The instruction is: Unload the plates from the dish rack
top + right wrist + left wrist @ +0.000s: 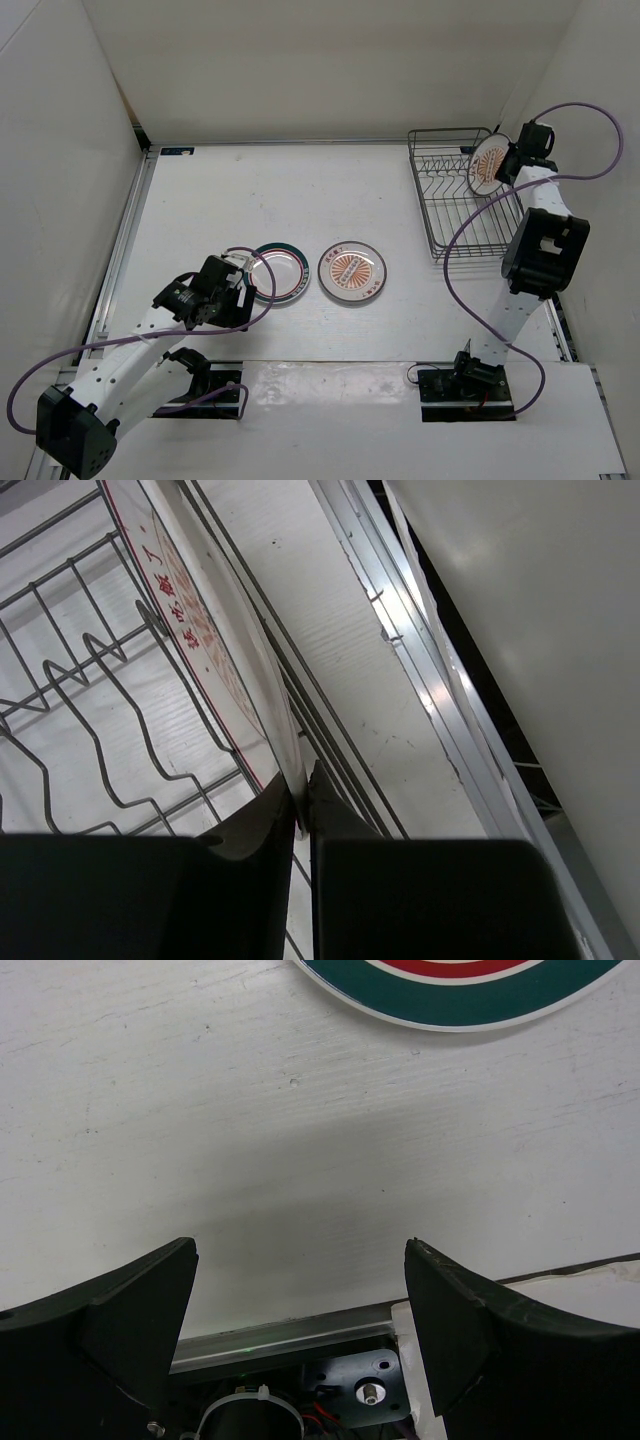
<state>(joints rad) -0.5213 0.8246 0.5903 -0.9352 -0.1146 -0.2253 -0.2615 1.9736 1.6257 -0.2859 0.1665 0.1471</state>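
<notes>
1. Walls point(330, 60): we recorded plain white panels enclosing the left, far and right sides.
2. Table point(300, 200): white, matt and lightly scuffed; we noted an aluminium rail point(125, 240) along its left edge.
3. Rack point(445, 215): dark wire, standing at the far right corner of the table, close to the right wall.
4. Sunburst plate point(351, 271): lay flat on the table near its middle, well apart from the rack.
5. Ringed plate point(277, 272): lay flat just left of the sunburst plate.
6. Held plate point(488, 163): orange-centred, stood on edge in the rack at its right side.
7. Left gripper point(300, 1250): we found its fingers spread wide and empty, just beside the ringed plate's near rim.
8. Right gripper point(303, 792): we saw its fingers pinched narrowly on the held plate's rim.
</notes>
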